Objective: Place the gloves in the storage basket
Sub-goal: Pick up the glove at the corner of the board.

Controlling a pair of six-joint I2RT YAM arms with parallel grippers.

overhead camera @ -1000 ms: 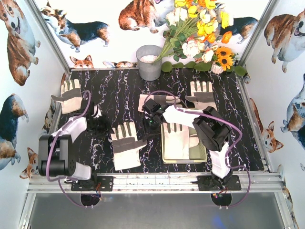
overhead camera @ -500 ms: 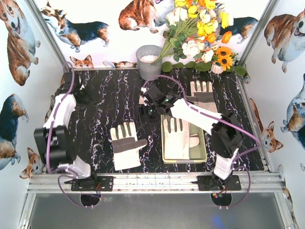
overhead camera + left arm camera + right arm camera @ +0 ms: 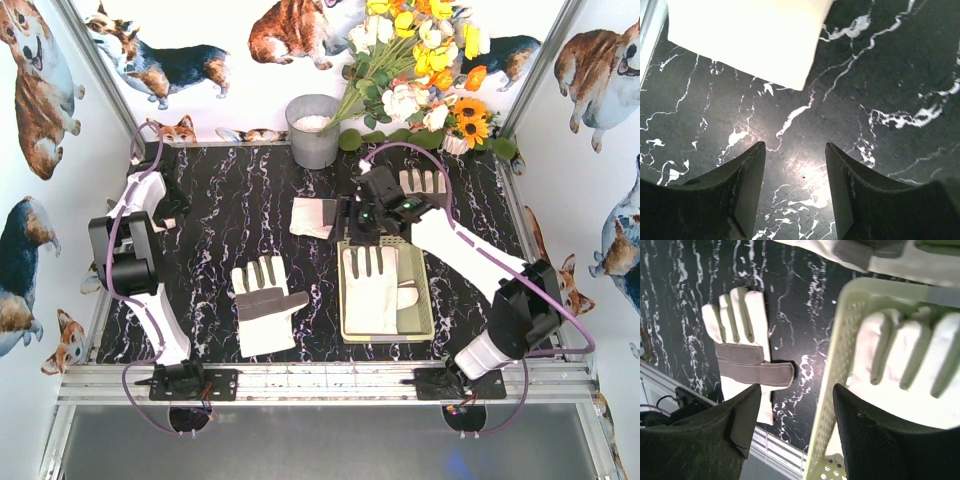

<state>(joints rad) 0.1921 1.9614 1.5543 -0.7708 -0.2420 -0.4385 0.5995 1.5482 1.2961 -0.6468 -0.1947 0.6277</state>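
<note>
Left fingers [image 3: 746, 187] spread over veined marble [image 3: 890, 80]; right fingers [image 3: 742, 422] spread above slotted plastic basket [image 3: 837, 365]

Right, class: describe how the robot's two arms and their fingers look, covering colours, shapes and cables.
The left arm and right arm have smooth white links joined by chunky black joints. A thin purple cable loops along each. The left fingers and right fingers are dark, flat and wedge-shaped.
</note>
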